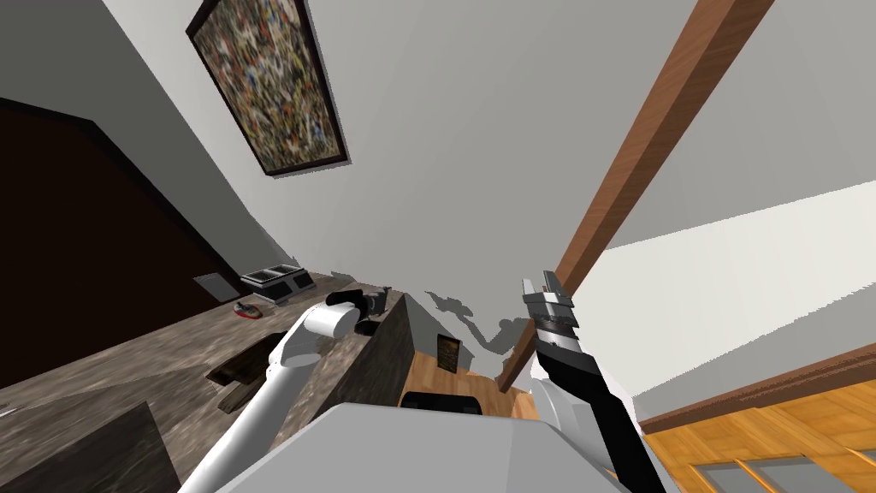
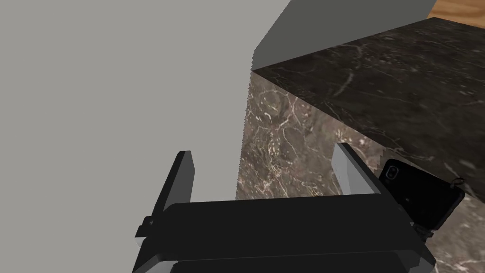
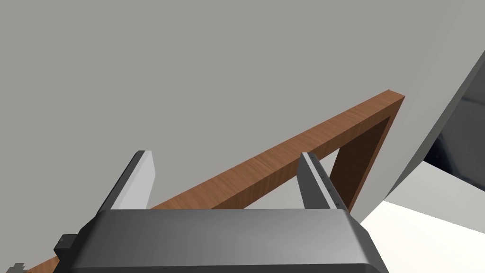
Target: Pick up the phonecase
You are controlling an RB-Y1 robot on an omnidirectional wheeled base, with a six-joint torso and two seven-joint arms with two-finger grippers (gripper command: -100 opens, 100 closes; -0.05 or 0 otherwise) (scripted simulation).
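Beside the parted left tool point(image 2: 263, 150), phonecase point(image 2: 421, 192) lies on counter point(image 2: 279, 142).

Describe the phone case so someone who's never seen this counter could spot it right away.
Find the veined marble counter against the grey wall, at the end where the left gripper is. Beside one finger lies the phonecase: flat, glossy black, with a camera cutout at one corner.

no text, label or number can be read anywhere.
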